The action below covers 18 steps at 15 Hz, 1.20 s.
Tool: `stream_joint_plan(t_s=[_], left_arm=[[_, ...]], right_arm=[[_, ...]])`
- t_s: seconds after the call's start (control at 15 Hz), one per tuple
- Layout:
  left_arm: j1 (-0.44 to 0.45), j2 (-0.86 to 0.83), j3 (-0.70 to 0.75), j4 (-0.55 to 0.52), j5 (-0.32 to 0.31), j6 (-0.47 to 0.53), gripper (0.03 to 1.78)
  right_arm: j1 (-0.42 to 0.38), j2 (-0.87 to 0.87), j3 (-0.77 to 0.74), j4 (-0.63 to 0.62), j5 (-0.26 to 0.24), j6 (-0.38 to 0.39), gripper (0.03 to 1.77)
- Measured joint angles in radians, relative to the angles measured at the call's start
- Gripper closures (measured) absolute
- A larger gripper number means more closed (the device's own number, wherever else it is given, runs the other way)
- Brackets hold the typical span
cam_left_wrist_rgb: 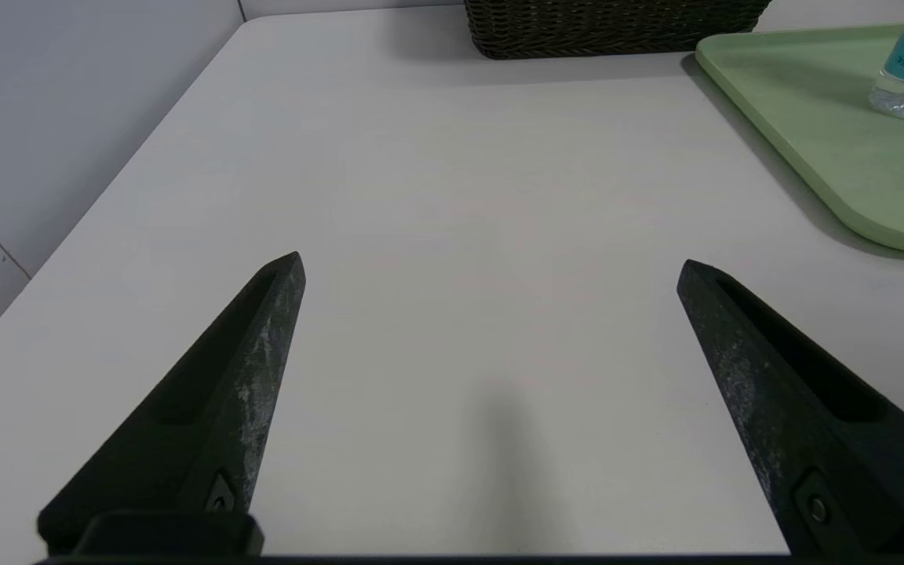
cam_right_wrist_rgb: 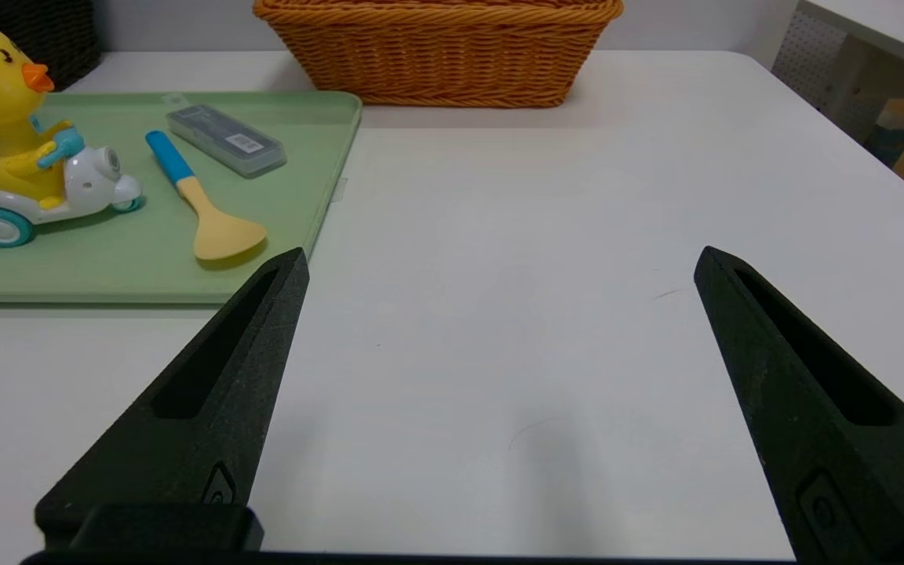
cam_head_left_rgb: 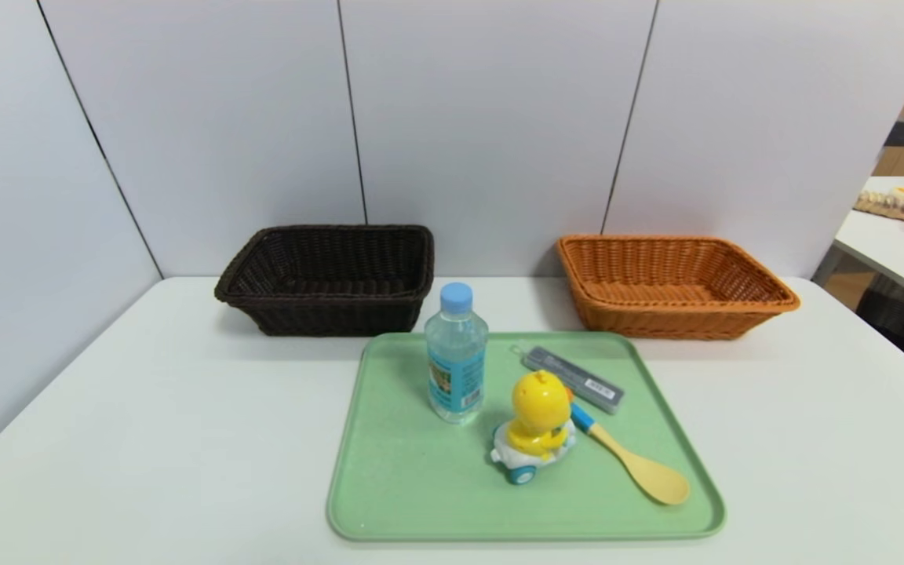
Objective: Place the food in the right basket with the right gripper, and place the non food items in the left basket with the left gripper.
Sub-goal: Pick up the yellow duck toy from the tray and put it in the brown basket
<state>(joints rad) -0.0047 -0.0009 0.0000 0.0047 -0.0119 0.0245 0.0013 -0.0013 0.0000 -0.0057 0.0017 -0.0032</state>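
Note:
A clear drink bottle [cam_head_left_rgb: 457, 355] with a light-blue cap stands upright on a green tray [cam_head_left_rgb: 397, 479]. Beside it on the tray are a yellow duck toy [cam_head_left_rgb: 537, 424] on wheels, a yellow spoon [cam_head_left_rgb: 640, 467] with a blue handle, and a flat grey case [cam_head_left_rgb: 574, 380]. The dark brown left basket [cam_head_left_rgb: 330, 278] and the orange right basket [cam_head_left_rgb: 672, 284] stand behind the tray, both with nothing in them. My left gripper [cam_left_wrist_rgb: 491, 263] hangs open over bare table to the tray's left. Open too, my right gripper [cam_right_wrist_rgb: 499, 255] is over bare table to the tray's right. Neither arm shows in the head view.
The white table [cam_head_left_rgb: 146, 424] meets grey wall panels at the back and left. A second table [cam_head_left_rgb: 891, 243] with small objects stands off to the right beyond the table's edge.

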Motion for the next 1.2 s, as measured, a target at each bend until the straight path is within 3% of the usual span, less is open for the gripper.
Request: stream_joint_plan(t_s=[0.73, 1.0, 1.2], left_arm=[[0.0, 0.0, -0.009, 0.001, -0.009, 0.03, 0.12], [0.0, 0.0, -0.093, 0.067, -0.099, 0.033, 0.12], [0.0, 0.001, -0.168, 0.139, -0.167, 0.036, 0.12]], right_arm=[[0.0, 0.0, -0.039, 0.05, 0.007, -0.03, 0.1], [0.0, 0.028, -0.205, 0.248, 0.066, -0.039, 0.1], [0.004, 0.111, -0.322, 0.231, 0.086, -0.04, 0.1]])
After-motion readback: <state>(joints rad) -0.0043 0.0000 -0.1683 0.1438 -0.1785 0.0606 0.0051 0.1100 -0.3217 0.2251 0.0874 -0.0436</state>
